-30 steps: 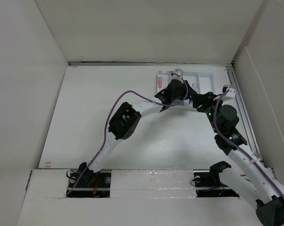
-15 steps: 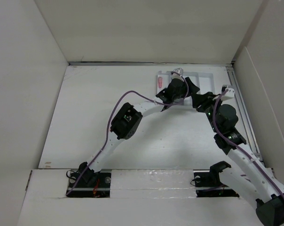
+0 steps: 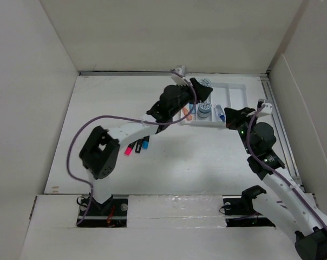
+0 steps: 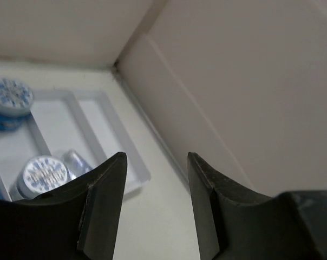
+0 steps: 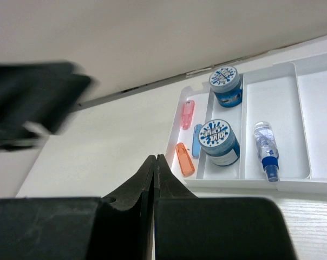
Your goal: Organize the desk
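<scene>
The desk [image 3: 109, 108] is a wide white tabletop between tall white panels. At its back right lies a white compartmented tray [image 3: 232, 86] [image 5: 276, 92]. It holds two blue round jars [image 5: 220, 142] [image 5: 226, 85], a small bottle [image 5: 265, 148], and pink, blue and orange pens [image 5: 184, 158]. My left gripper [image 3: 203, 91] [image 4: 155, 162] hangs above the tray's left part, open with nothing between its fingers. My right gripper [image 3: 228, 114] [image 5: 155, 157] is just before the tray's near rim, shut and empty.
A pink pen [image 3: 128, 150] and a blue pen [image 3: 145, 144] lie on the desk under my left forearm. The white side panel [image 4: 250, 97] and a rail [image 3: 280, 130] stand close to the tray's right.
My left arm has lifted and swung back left, uncovering the tray's jars and pens; its elbow moved left. My right gripper has shut and stayed in place.
</scene>
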